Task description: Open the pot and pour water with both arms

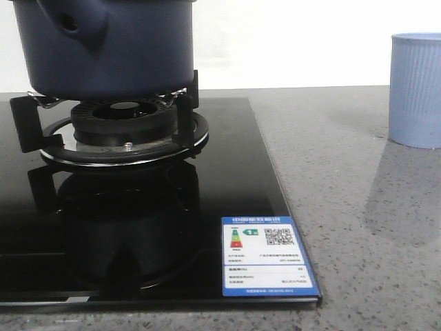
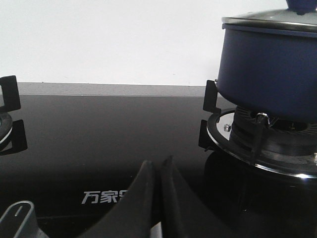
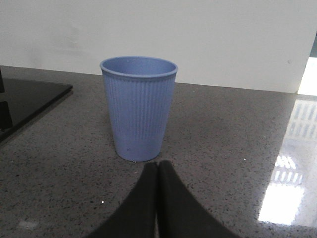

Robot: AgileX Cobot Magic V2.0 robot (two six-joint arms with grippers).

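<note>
The dark navy-blue pot (image 1: 103, 48) stands on the burner grate of the black glass hob (image 1: 227, 179), its handle stub with a hole facing me. It also shows in the left wrist view (image 2: 270, 64), with a glass lid (image 2: 270, 22) and blue knob on top. My left gripper (image 2: 158, 166) is shut and empty, low over the hob to the pot's left. A light blue ribbed cup (image 1: 415, 89) stands on the grey counter. My right gripper (image 3: 157, 166) is shut and empty, just in front of the cup (image 3: 138, 106). Neither gripper shows in the front view.
A second burner's grate (image 2: 9, 96) and a control knob (image 2: 17, 220) lie at the hob's other side. An energy label (image 1: 265, 255) is stuck on the hob's front right corner. A white wall backs the speckled counter (image 3: 223, 163).
</note>
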